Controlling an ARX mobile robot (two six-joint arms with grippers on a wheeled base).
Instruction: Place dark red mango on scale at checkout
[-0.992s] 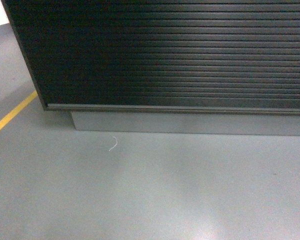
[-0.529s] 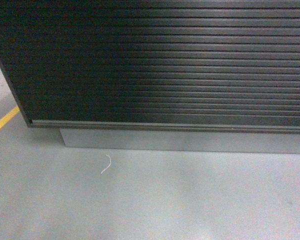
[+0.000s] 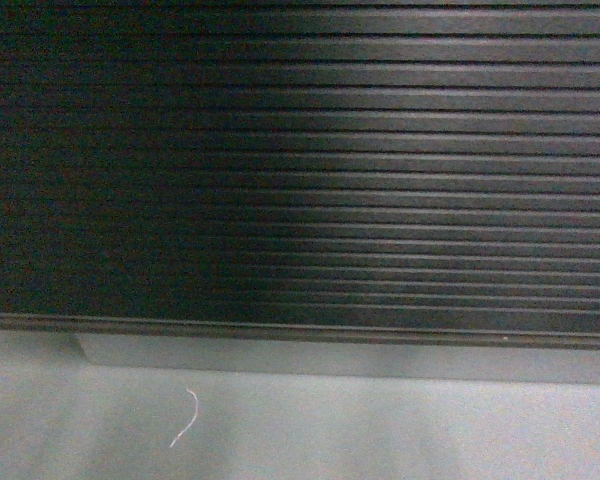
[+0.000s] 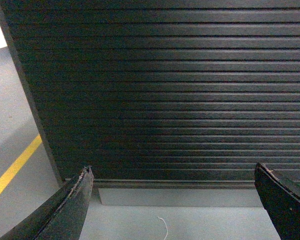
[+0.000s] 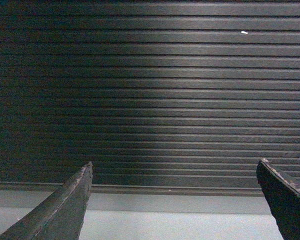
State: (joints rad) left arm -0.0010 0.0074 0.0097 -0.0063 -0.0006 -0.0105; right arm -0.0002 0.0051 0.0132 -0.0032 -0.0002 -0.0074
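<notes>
Checkout (image 3: 300, 170): dark brown-black counter, front panel ribbed in horizontal slats, filling nearly all of the head view. Only the front face shows; its top lies above the frame in every view. A grey recessed plinth (image 3: 340, 358) runs under the lower edge of the panel.

Floor (image 3: 400, 430): smooth grey, visible as a strip below the plinth. A short white thread (image 3: 185, 418) (curled, thin) lies on it near the counter's left part. A yellow line (image 4: 12, 170) crosses the floor diagonally to the left of the counter's corner, seen from the left wrist only.

Left gripper (image 4: 175, 200): two dark fingers (image 4: 70, 210) spread wide apart, nothing between them, facing the ribbed panel near its left end.

Right gripper (image 5: 176, 200): fingers (image 5: 65, 207) likewise spread wide, nothing held, facing the panel squarely.

Dark red mango: in no view. Scale: in no view.
</notes>
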